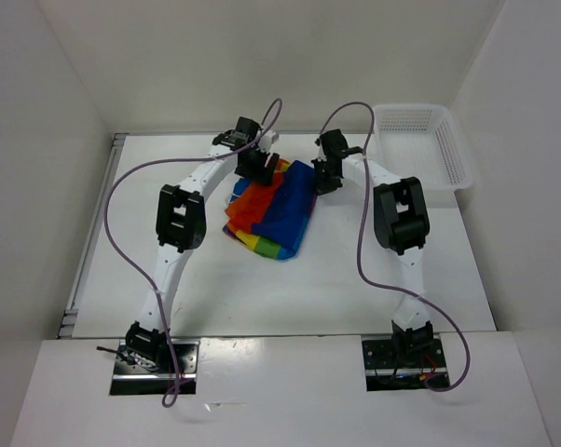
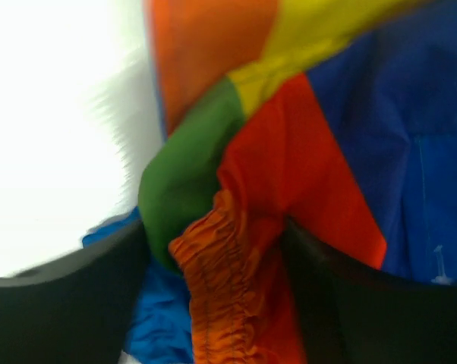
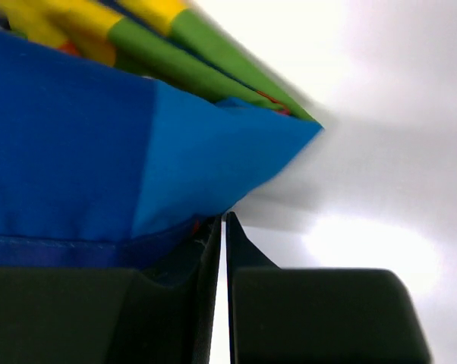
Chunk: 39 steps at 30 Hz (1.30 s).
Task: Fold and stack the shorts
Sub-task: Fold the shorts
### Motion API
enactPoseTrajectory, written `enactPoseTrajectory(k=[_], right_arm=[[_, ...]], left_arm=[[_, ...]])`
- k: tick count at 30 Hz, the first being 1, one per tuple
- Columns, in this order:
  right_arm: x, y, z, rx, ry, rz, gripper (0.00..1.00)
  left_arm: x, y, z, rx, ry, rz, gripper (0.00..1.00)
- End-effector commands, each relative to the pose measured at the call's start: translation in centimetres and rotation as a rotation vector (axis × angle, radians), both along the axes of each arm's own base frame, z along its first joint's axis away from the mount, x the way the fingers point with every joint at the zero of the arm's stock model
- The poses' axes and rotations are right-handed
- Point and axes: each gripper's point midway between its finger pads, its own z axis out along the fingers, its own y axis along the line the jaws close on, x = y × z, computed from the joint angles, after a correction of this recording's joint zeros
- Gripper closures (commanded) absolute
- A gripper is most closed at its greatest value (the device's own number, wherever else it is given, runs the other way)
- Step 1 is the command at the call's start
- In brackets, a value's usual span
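A white plastic mesh basket (image 1: 459,149) sits at the far right corner of the white tabletop (image 1: 262,298), close against the right wall panel (image 1: 527,196). It is rectangular, with perforated walls that flare outward to a solid rim, and its long side runs front to back. 1 aluminium rail (image 1: 92,233) lines the tabletop's left edge from the far corner to the near one. 3 plain white panels enclose the space: the right one, a left one (image 1: 43,186) and a back one (image 1: 290,56). A glossy white ledge (image 1: 280,396) spans the near side.
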Motion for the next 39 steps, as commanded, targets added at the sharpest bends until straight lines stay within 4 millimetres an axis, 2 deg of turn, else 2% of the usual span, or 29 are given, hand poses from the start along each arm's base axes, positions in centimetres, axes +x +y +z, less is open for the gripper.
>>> enactPoseTrajectory(k=[1,2,4,5,6,7,8,9,10,11,12,13,14,15,16,17,18,20,22,23,25,28,29,30,32,33,36,37,39], right_arm=[[4.5,1.1,1.2,0.035,-0.106,-0.024,0.90],[5.8,1.4,2.4,0.040,-0.147,-0.029,0.90],[7.0,1.7,3.0,0.043,-0.176,-0.021,0.90],[7.8,1.9,3.5,0.049,-0.194,-0.021,0.90],[8.2,2.1,3.8,0.052,-0.206,-0.021,0.90],[8.7,2.2,4.7,0.053,-0.230,-0.012,0.90],[9.4,2.2,5.3,0.048,-0.255,-0.011,0.90],[9.7,2.3,5.8,0.052,-0.268,-0.011,0.90],[9.7,2.2,5.8,0.046,-0.271,-0.003,0.90],[10.0,2.3,7.5,0.054,-0.300,-0.003,0.90],[9.8,2.4,8.0,0.058,-0.306,0.010,0.90],[9.4,2.5,8.4,0.067,-0.300,0.018,0.90],[8.7,2.5,8.1,0.068,-0.284,0.036,0.88],[7.9,3.3,9.7,0.113,-0.293,0.083,0.85],[6.5,3.8,9.2,0.137,-0.253,0.120,0.83],[5.5,4.3,9.5,0.169,-0.234,0.158,0.81],[4.3,5.5,10.2,0.236,-0.216,0.211,0.81],[1.9,7.2,11.8,0.264,-0.219,0.295,0.81],[0.3,8.2,12.5,0.241,-0.236,0.350,0.87],[-0.6,10.0,12.5,0.237,-0.240,0.402,0.89],[-1.2,11.1,11.4,0.231,-0.223,0.418,0.90],[-0.6,12.5,11.6,0.233,-0.241,0.409,0.93],[-0.6,12.5,10.4,0.232,-0.217,0.400,0.93],[0.0,12.6,10.6,0.231,-0.232,0.387,0.95],[0.0,13.5,9.5,0.229,-0.216,0.399,0.97],[0.0,14.7,10.7,0.240,-0.245,0.420,0.99],[0.4,15.8,11.1,0.220,-0.275,0.431,1.00],[0.9,15.9,11.0,0.226,-0.277,0.401,1.00],[1.1,15.1,9.2,0.184,-0.252,0.358,1.00]], left_arm=[[-0.3,1.8,-0.6,0.026,0.020,0.028,0.30],[-0.6,1.9,-1.3,0.030,0.031,0.028,0.37],[0.0,3.9,-0.7,0.037,0.009,0.068,0.55],[-0.8,4.7,-1.8,0.047,0.041,0.078,0.63],[-0.6,6.3,-2.0,0.055,0.044,0.109,0.77],[-0.5,7.1,-1.5,0.052,0.033,0.123,0.83],[-1.3,8.0,-2.4,0.060,0.062,0.135,0.88],[-1.1,9.4,-2.4,0.057,0.054,0.159,0.96],[-1.3,9.4,-1.7,0.054,0.042,0.160,0.97],[-1.5,10.2,-1.8,0.054,0.044,0.174,0.97],[-2.3,10.1,-2.4,0.048,0.064,0.167,0.97],[-2.2,9.6,-1.6,0.018,0.050,0.151,0.87],[-2.6,9.4,-1.8,0.006,0.063,0.143,0.81],[-2.6,9.1,-1.3,-0.009,0.057,0.135,0.77],[-2.6,8.9,-1.2,-0.017,0.059,0.130,0.73],[-2.6,8.9,-1.2,-0.017,0.059,0.130,0.67],[-2.3,8.9,-0.8,-0.020,0.046,0.129,0.65],[-1.8,9.2,-0.4,-0.003,0.027,0.142,0.65],[-1.7,9.2,0.1,-0.006,0.018,0.142,0.65],[-1.7,9.2,0.1,-0.006,0.018,0.142,0.65],[-1.5,9.9,0.1,0.002,0.016,0.157,0.65],[-1.4,10.0,0.5,0.010,0.005,0.163,0.65],[-1.4,10.0,0.5,0.010,0.005,0.163,0.65],[-1.4,10.2,0.5,0.019,0.002,0.170,0.65],[-1.0,10.4,0.9,0.026,-0.012,0.177,0.65],[-1.0,10.6,0.9,0.034,-0.014,0.182,0.65],[-1.0,10.6,0.9,0.034,-0.014,0.182,0.65],[-1.0,10.6,0.9,0.034,-0.014,0.182,0.65],[-1.0,10.6,0.4,0.036,-0.005,0.181,0.65]])
